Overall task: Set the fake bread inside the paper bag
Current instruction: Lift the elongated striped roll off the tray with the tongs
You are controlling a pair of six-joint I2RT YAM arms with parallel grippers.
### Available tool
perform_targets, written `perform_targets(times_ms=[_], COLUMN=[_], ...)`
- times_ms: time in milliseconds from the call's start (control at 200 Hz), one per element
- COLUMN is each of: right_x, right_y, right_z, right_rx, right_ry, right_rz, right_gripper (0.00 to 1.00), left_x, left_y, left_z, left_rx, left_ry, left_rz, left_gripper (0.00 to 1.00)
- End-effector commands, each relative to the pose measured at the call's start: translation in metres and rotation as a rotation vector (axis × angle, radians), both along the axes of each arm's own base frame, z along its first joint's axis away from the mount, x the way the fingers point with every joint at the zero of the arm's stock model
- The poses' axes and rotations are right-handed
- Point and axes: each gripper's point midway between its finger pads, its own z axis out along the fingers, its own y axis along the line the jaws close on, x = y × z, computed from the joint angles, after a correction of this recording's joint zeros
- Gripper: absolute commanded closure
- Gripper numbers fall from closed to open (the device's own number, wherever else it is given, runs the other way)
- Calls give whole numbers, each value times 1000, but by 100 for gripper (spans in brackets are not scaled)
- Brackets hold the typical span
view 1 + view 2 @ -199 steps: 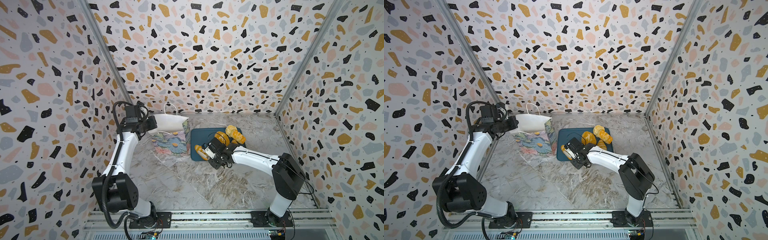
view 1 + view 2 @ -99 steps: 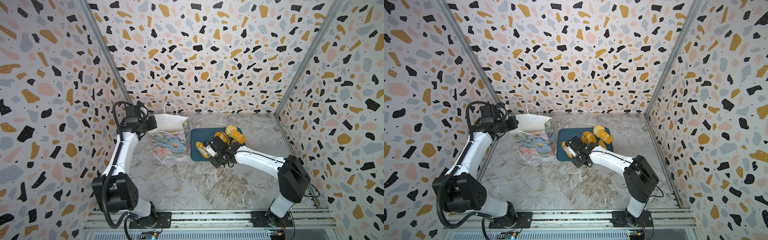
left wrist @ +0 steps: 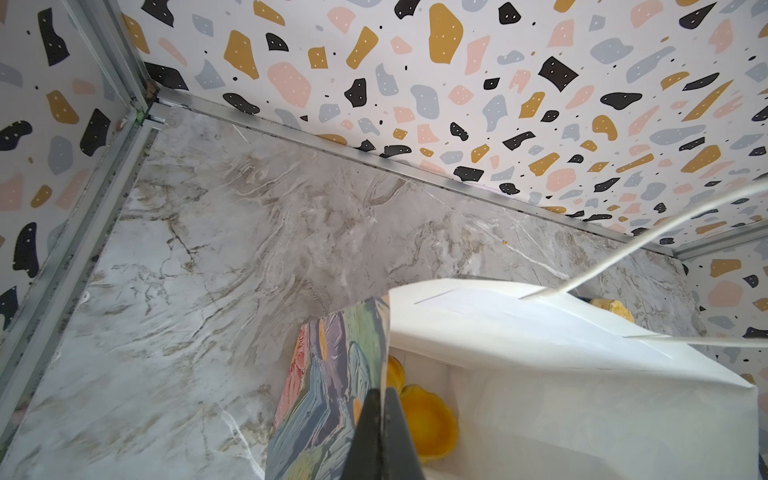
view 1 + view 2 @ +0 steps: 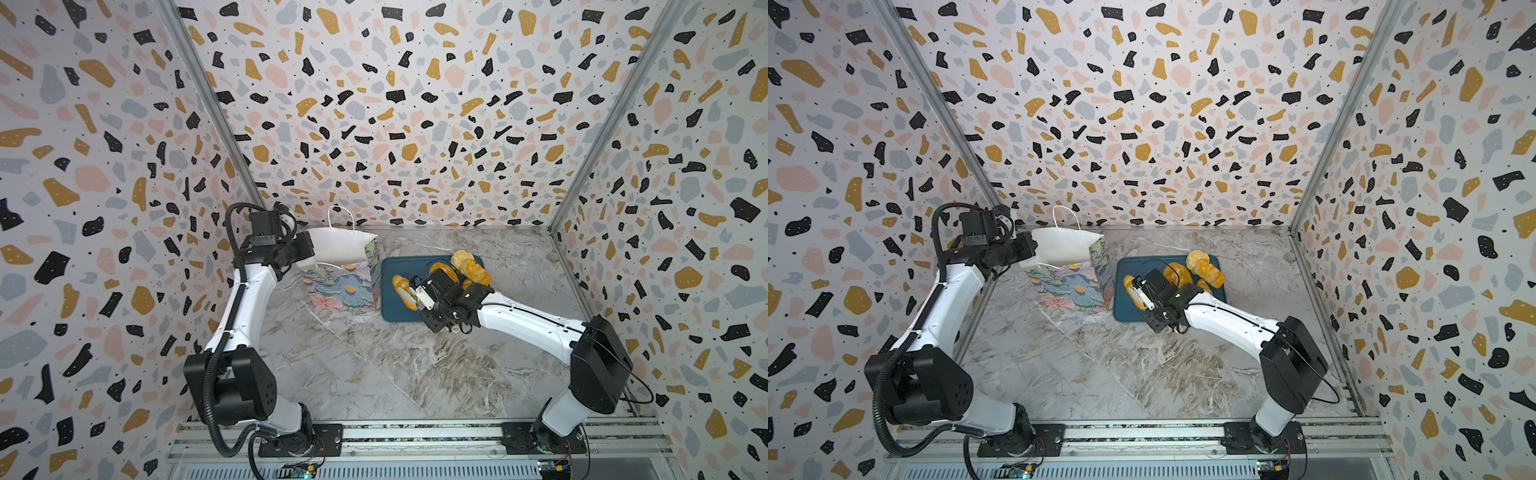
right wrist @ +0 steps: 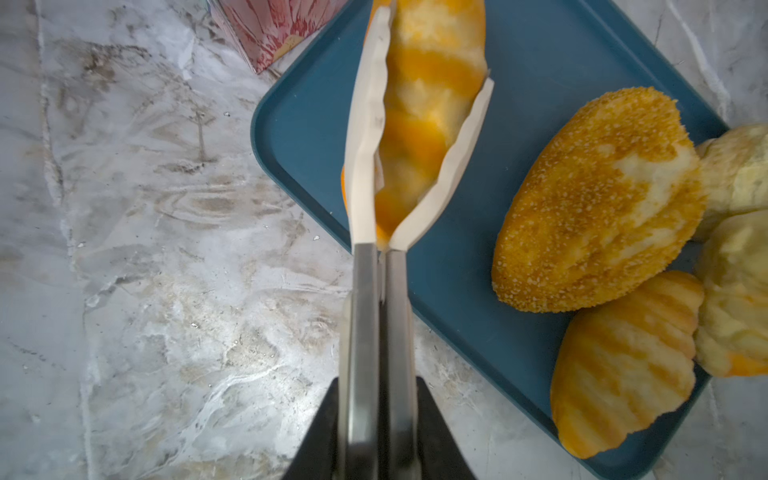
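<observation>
The paper bag (image 4: 340,286) stands upright at the back left, flowered outside and white inside. My left gripper (image 4: 309,253) is shut on its rim (image 3: 380,390) and holds the mouth wide. A yellow round bun (image 3: 428,419) lies inside. My right gripper (image 5: 378,382) is shut on the handles of metal tongs (image 5: 376,291). Their white tips clamp a striped oblong roll (image 5: 428,104) over the left end of the dark-blue tray (image 4: 390,311). More fake bread lies on the tray: a seeded loaf (image 5: 594,199), a shell-like bun (image 5: 623,365) and pale bumpy buns (image 5: 735,291).
The tray (image 4: 1125,311) lies just right of the bag (image 4: 1067,286) on the marble floor. Terrazzo walls close in the back and both sides. The bag's cord handle (image 4: 340,214) stands up against the back wall.
The tongs have closed a little tighter on the striped roll. The right arm's elbow has swung right and towards the front. The left arm and the bag have stayed still.
</observation>
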Motion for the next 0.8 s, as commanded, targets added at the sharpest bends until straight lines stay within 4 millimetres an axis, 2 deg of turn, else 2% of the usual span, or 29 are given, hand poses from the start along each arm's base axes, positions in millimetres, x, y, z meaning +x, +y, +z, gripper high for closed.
perform_targets(times_ms=[0,390,796], right_x=[7,13,11], right_y=[3,-1,15], right_z=[39,65,110], right_rx=[61,72,112], right_ry=[-70,-117,-197], right_rz=[-33,-84,-82], right_gripper=[76,77,77], left_x=[-4,-4,-5], left_y=[-3,-3,-3], left_z=[2,2,2], left_rx=[-7,-5,-5], left_ry=[-8,-10,-9], left_rz=[-9,-8,-10], left_gripper=[100,100,100])
